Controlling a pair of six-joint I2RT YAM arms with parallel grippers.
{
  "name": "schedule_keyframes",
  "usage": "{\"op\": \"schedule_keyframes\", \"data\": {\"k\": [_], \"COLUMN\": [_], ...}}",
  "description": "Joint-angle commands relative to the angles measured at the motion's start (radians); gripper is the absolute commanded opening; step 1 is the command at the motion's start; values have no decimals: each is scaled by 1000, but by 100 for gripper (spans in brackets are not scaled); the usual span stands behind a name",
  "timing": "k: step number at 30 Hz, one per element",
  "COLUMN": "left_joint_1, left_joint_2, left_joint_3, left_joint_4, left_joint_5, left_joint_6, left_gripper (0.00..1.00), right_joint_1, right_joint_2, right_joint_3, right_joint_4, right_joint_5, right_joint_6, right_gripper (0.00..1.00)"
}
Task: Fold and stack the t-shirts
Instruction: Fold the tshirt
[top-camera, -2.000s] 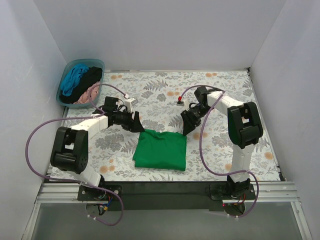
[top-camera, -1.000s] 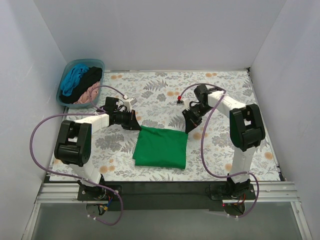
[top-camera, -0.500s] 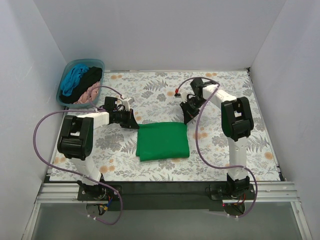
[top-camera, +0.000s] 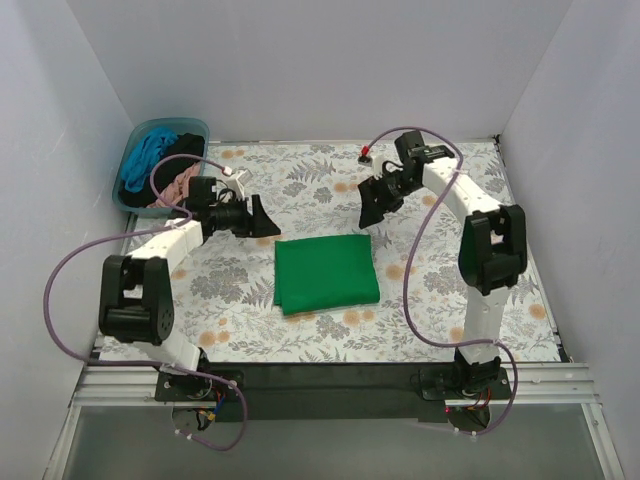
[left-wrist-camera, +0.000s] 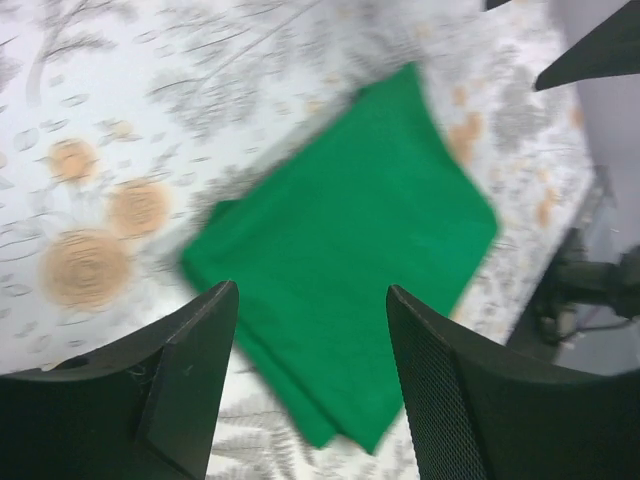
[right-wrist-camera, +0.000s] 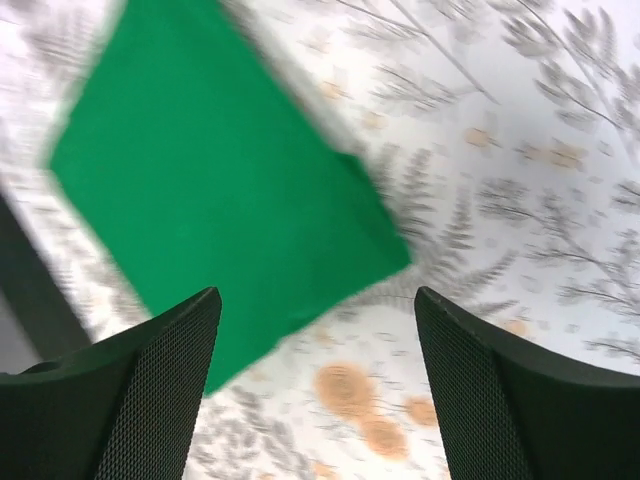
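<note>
A bright green t-shirt (top-camera: 327, 273) lies folded into a flat rectangle on the floral cloth in the middle of the table; it also fills the left wrist view (left-wrist-camera: 350, 240) and the right wrist view (right-wrist-camera: 210, 180). My left gripper (top-camera: 262, 220) hangs open above the cloth, up and left of the shirt's far left corner, holding nothing. Above the shirt's far right corner my right gripper (top-camera: 369, 213) stands open, also with nothing in it. Teal-blue (top-camera: 145, 160), black (top-camera: 180, 150) and pink (top-camera: 182, 184) t-shirts lie bunched in the tub.
A pale blue plastic tub (top-camera: 131, 142) stands at the back left corner, beside the left arm. White walls close in the table on three sides. The floral tablecloth (top-camera: 450, 290) covers the whole surface. Purple cables loop from both arms.
Both grippers have opened and let go of the green t-shirt, then lifted back from its far edge. The shirt now lies folded and flat.
</note>
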Motion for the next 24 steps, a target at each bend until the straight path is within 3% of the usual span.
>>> {"op": "schedule_keyframes", "data": {"k": [1,3,6,12,19,24], "left_joint_1": [-41,-96,-171,-300,-238,-138], "left_joint_2": [-170,-198,-204,-152,102,188], "left_joint_3": [-40,-100,-203,-368,-338,-277], "left_joint_4": [13,35,151,263,159,89], "left_joint_5": [162,204,285,279,159,155], "left_joint_6": [-161,-226,-362,-511,-435,-372], "left_gripper": [60,61,62,63,63,60], "right_joint_1": [1,19,65,154,142,125], "right_joint_2": [-168,-187,-197,-135,52,-30], "right_joint_3": [-95,-160,-311,-537,-579,-586], "right_joint_4": [-5,0,0,49,75,86], "right_joint_5": [-298,-463,-587,-590,-540,-469], "right_joint_6": [67,87,59,7,-31,-33], "right_gripper": [85,86,85,83,78,78]}}
